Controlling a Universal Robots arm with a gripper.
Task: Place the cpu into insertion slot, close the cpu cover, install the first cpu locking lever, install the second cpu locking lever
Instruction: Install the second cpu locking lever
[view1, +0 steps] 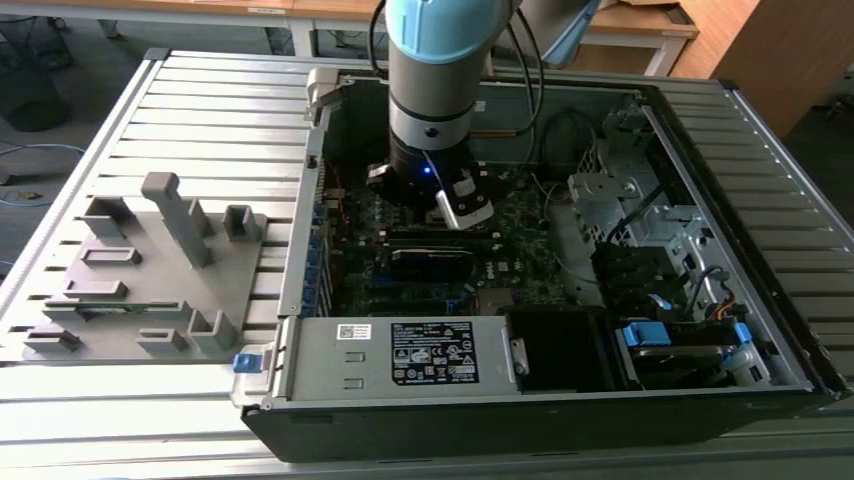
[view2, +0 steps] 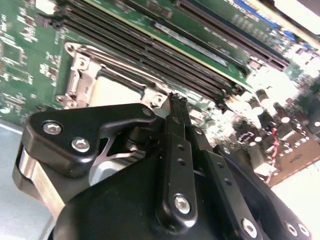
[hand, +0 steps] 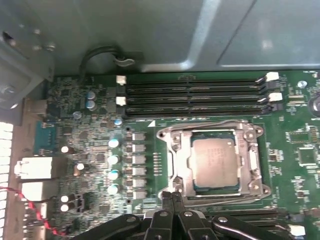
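Observation:
The cpu, a dull grey-brown square, lies in the insertion slot on the green motherboard. The silver cpu cover is folded down flat around it, and its frame also shows in the second wrist view. Thin wire levers run along two sides of the socket. My gripper is shut with its black fingertips pressed together and nothing visible between them. It hovers at the socket's edge beside one corner. In the exterior view the gripper reaches down into the open computer case.
Long black memory slots lie beside the socket. A row of capacitors and a red wire sit to one side. A silver white-labelled box, a drive cage and a grey fixture rack surround the work area.

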